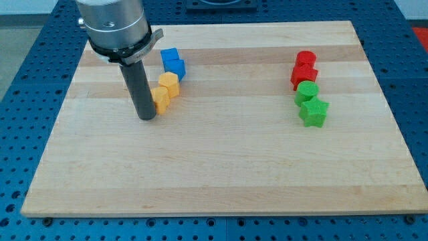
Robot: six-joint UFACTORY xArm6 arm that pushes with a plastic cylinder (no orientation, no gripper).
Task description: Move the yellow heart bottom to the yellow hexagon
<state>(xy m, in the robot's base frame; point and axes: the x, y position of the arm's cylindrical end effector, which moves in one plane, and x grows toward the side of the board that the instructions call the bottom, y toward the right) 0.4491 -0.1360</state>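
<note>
The yellow hexagon (168, 84) sits left of the board's middle, near the view's top. The yellow heart (161, 99) lies just below and left of it, touching it. My tip (146, 116) rests on the board right at the heart's left side, partly hiding its left edge. The dark rod rises from there to the arm's grey mount at the view's top left.
Two blue blocks (172, 62) sit just above the hexagon. On the view's right stand a red cylinder (305, 60), a red block (303, 76), a green cylinder (307, 92) and a green star (313, 111) in a column. The wooden board (221, 174) has blue perforated table around it.
</note>
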